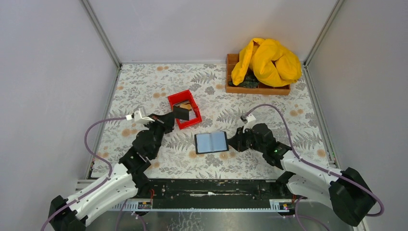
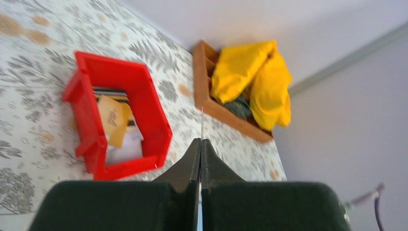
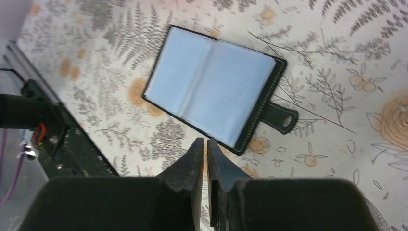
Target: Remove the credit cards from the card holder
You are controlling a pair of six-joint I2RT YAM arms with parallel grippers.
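The card holder [image 1: 211,142] lies open and flat on the patterned table, grey-blue inner faces up; it also shows in the right wrist view [image 3: 211,91]. My left gripper [image 1: 172,117] is shut on a dark credit card [image 1: 182,112] and holds it over the near left side of the red bin [image 1: 179,96]. In the left wrist view the card [image 2: 202,122] shows only as a thin edge between my shut fingers [image 2: 190,161]. Tan and white cards [image 2: 113,120] lie in the bin. My right gripper [image 1: 233,142] is shut and empty, just right of the holder.
A brown wooden tray [image 1: 257,89] with a yellow cloth [image 1: 267,60] stands at the back right. The holder's black strap tab [image 3: 281,118] sticks out from its edge. Grey walls enclose the table; a black rail runs along the near edge.
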